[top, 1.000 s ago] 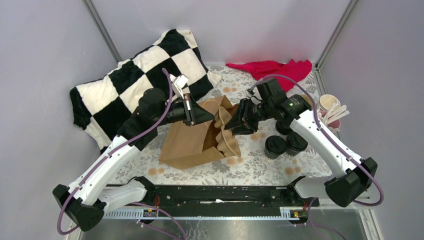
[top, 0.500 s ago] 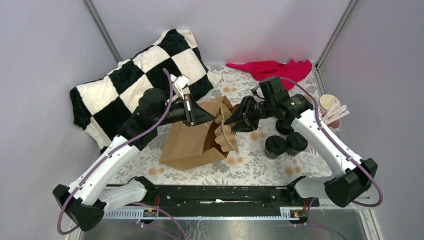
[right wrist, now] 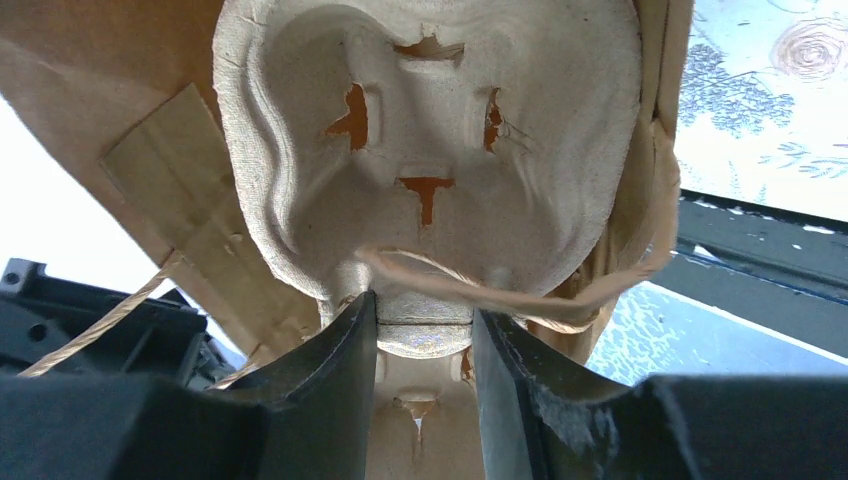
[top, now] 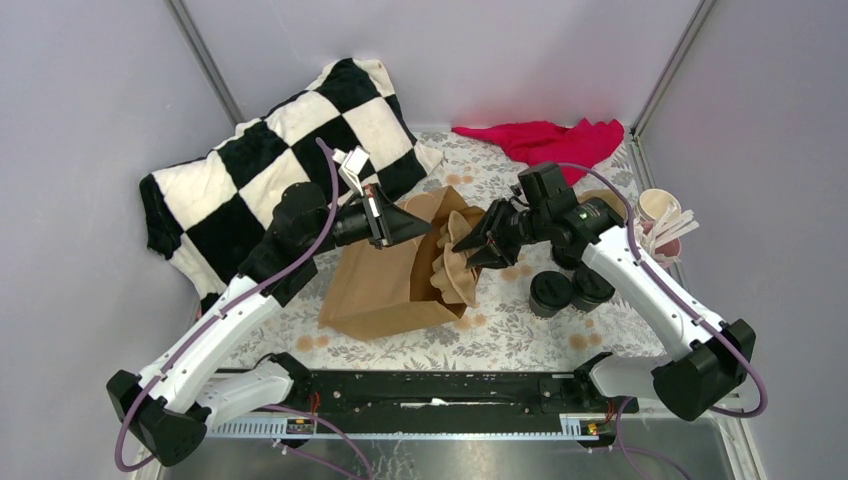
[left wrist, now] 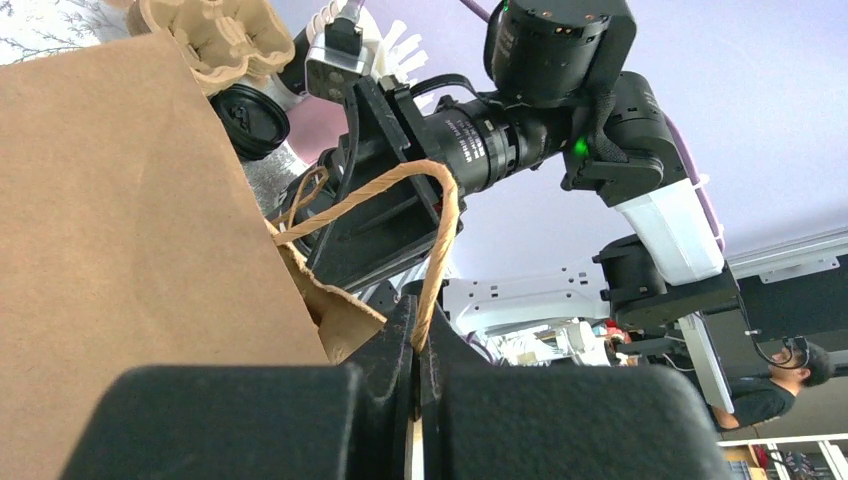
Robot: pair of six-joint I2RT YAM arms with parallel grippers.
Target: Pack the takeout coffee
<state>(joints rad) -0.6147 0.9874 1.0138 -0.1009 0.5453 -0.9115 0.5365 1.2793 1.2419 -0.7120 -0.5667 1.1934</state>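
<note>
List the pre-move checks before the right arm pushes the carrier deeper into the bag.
1. Left gripper shut on the handle: ok.
2. Right gripper clamped on the cup carrier: ok.
3. Carrier fully inside the paper bag: not ok, it sits at the mouth.
4. Other handle clear of the carrier: not ok, it loops across it.
5. Coffee cups upright and lidded on the table: ok.

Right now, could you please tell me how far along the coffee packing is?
Early on. Done: the shut left hand pinches the twine handle of the brown paper bag. In hand: the right hand grips the pulp cup carrier at the bag's mouth. Left: the black coffee cups stand on the table, outside the bag.
</note>
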